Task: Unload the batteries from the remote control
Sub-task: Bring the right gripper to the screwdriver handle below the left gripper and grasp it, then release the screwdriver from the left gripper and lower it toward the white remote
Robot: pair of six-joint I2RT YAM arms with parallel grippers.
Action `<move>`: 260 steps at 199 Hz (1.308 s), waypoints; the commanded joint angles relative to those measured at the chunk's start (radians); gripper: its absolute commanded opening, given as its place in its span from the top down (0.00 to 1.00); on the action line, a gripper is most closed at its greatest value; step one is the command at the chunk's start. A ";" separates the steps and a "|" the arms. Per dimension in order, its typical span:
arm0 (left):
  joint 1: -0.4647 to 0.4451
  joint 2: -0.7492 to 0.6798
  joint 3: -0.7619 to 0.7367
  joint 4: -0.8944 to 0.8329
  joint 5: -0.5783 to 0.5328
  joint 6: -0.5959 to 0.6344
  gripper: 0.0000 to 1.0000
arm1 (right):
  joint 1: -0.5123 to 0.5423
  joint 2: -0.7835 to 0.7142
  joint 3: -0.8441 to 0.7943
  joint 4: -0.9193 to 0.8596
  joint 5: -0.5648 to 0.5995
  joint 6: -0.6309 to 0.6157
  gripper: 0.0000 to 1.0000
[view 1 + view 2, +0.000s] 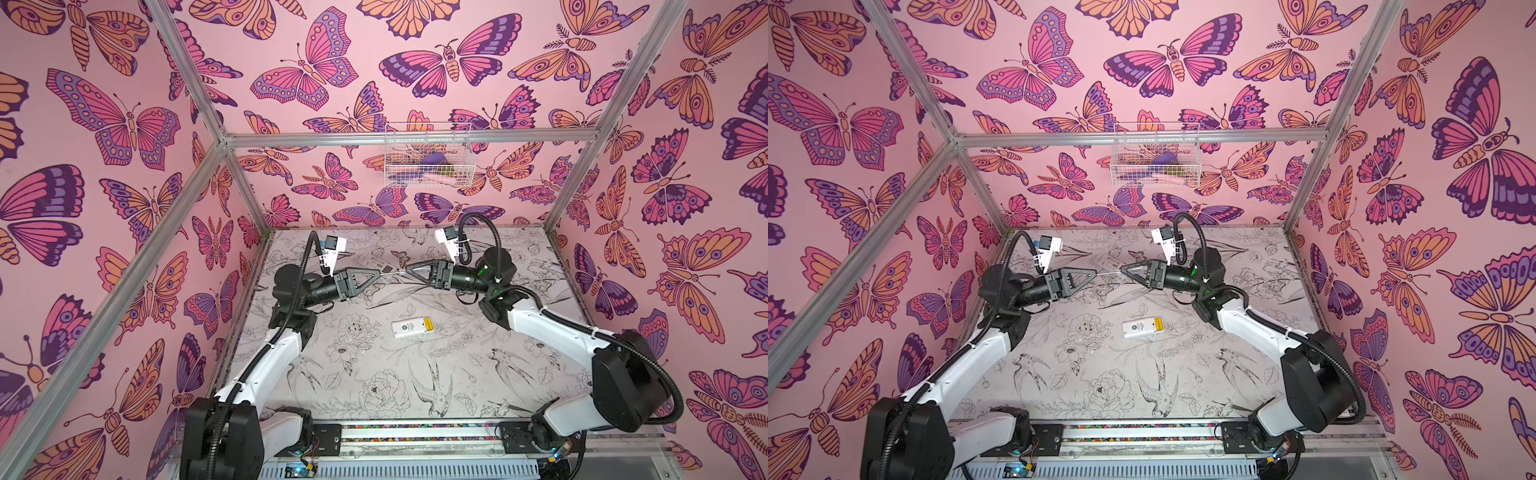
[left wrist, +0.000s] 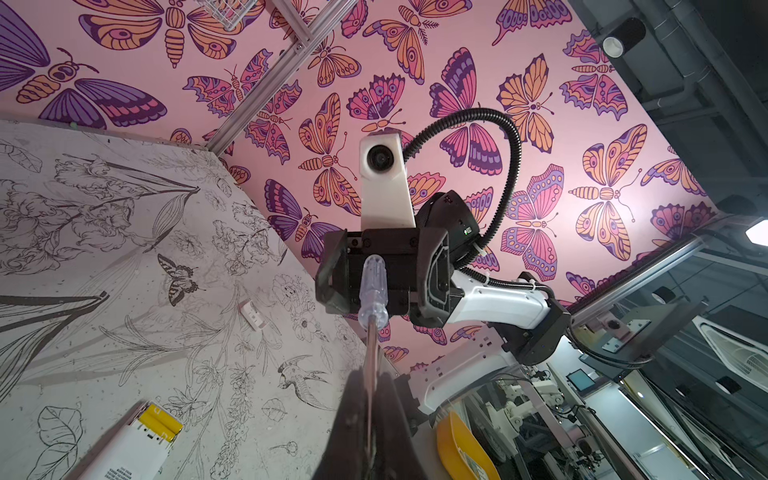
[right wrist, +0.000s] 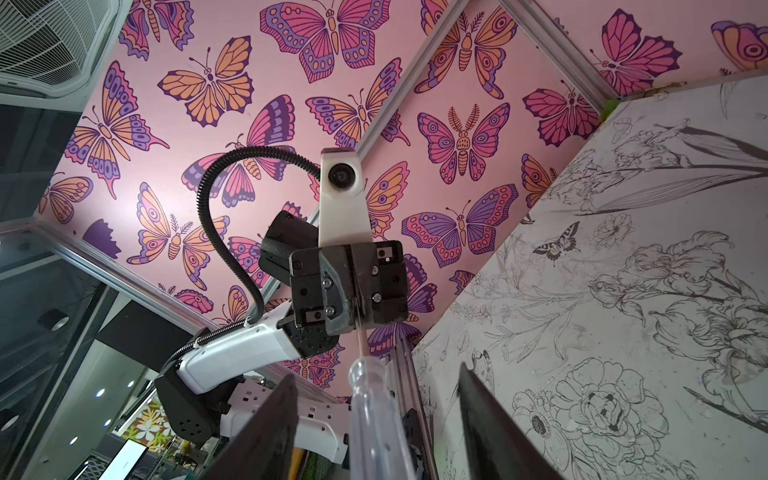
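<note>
Jaws: left gripper (image 1: 377,272) pinching screwdriver (image 2: 373,291), right gripper (image 1: 409,269) spread around handle; batteries (image 1: 428,323) side by side.

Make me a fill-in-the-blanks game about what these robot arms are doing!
1. The left gripper pinches the screwdriver by its metal ____.
2. The right gripper has its jaws ____ around the clear handle.
3. In the remote control on the table sit two ____ batteries.
Missing words: shaft; open; yellow.

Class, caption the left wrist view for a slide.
Left end effector grips screwdriver shaft, handle inside open right end effector; batteries in remote.
</note>
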State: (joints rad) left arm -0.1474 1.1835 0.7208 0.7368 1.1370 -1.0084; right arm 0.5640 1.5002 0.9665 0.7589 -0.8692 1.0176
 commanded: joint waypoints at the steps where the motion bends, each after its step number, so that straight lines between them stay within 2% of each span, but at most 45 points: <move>1: -0.007 0.007 -0.009 0.053 -0.006 -0.004 1.00 | 0.018 0.019 0.043 0.067 -0.029 0.014 0.41; 61: -0.010 0.004 -0.010 0.056 -0.007 0.007 1.00 | 0.027 0.037 0.061 0.070 -0.039 0.016 0.59; 123: 0.002 0.001 -0.017 0.055 -0.018 0.013 1.00 | 0.025 0.038 0.066 0.027 -0.056 -0.017 0.83; 139: 0.008 0.000 -0.018 0.053 -0.023 0.032 0.89 | 0.020 0.027 0.059 0.002 -0.057 -0.039 0.86; 158: 0.015 -0.002 -0.023 0.031 -0.027 0.067 0.57 | 0.005 0.003 0.047 -0.032 -0.053 -0.066 0.89; 173: 0.035 -0.005 -0.009 -0.011 -0.029 0.093 0.42 | -0.019 -0.024 0.026 -0.048 -0.053 -0.078 0.90; 217: 0.056 0.009 0.108 -0.357 0.002 0.342 0.26 | -0.121 -0.138 -0.055 -0.204 -0.042 -0.187 0.91; 260: 0.038 0.064 0.281 -0.838 -0.061 0.734 0.12 | -0.180 -0.281 -0.109 -0.503 0.040 -0.407 0.92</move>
State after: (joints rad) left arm -0.0986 1.2140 0.9268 0.2218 1.1049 -0.5594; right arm 0.4049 1.2911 0.8768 0.4286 -0.8795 0.7639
